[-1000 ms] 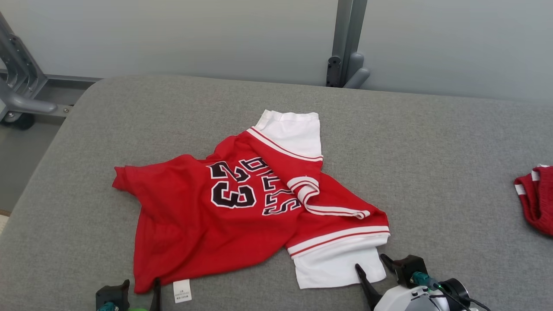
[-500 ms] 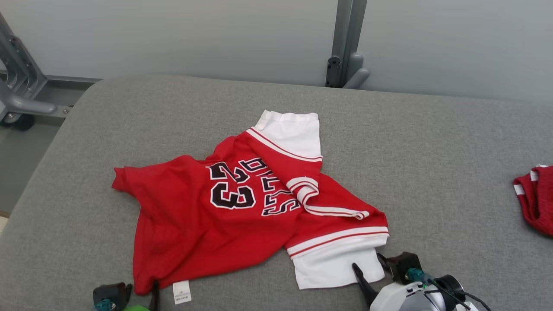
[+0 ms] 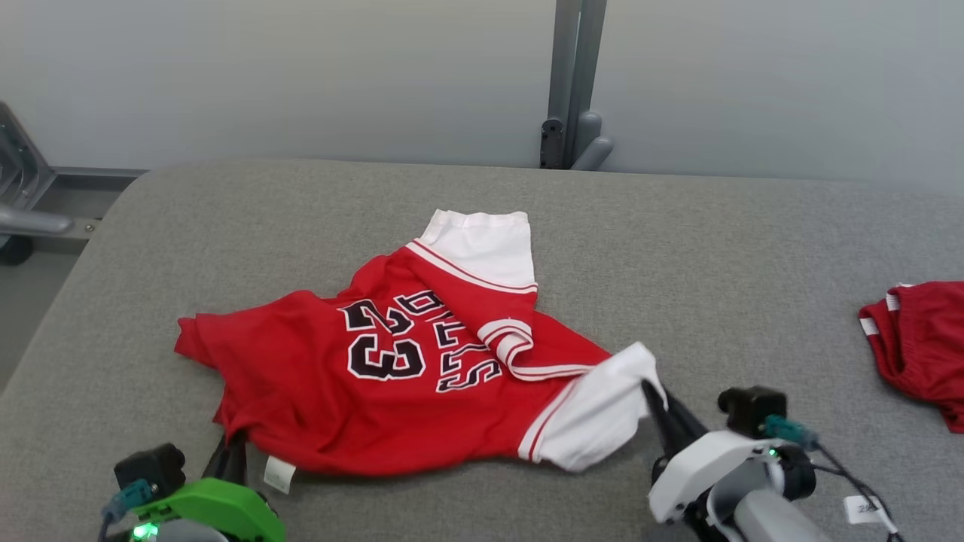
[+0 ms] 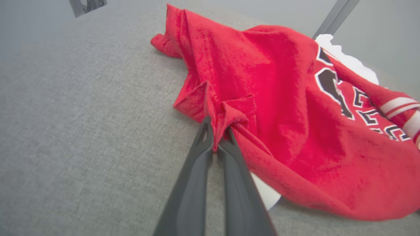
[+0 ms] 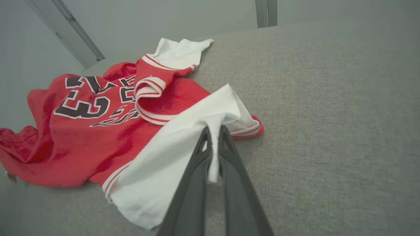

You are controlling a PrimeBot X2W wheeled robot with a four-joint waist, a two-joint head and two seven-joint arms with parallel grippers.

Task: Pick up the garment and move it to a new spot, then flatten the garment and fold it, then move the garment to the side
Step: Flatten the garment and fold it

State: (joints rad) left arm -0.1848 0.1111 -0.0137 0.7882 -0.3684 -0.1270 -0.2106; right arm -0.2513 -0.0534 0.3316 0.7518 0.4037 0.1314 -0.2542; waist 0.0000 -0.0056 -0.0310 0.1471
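The garment (image 3: 361, 391) is a red jersey with white sleeves and black "23" lettering, lying crumpled on the grey padded table (image 3: 678, 248). My left gripper (image 3: 230, 452) is shut on the garment's near red hem corner; the left wrist view has red cloth (image 4: 262, 108) pinched between the dark fingers (image 4: 193, 183). My right gripper (image 3: 654, 397) is shut on the near white sleeve (image 3: 602, 414), lifting its edge off the table. White fabric (image 5: 183, 137) is clamped between the fingers (image 5: 197, 177) in the right wrist view. The far white sleeve (image 3: 482, 245) lies flat.
A second red garment (image 3: 915, 342) lies at the table's right edge. A grey post (image 3: 568, 83) stands behind the table, and a metal frame (image 3: 26, 203) sits off its left side. A small white label (image 3: 862, 510) lies near my right arm.
Both grippers closed on the garment: the left on the red hem, the right on the near white sleeve, which is now lifted and bunched. The head camera also shifted.
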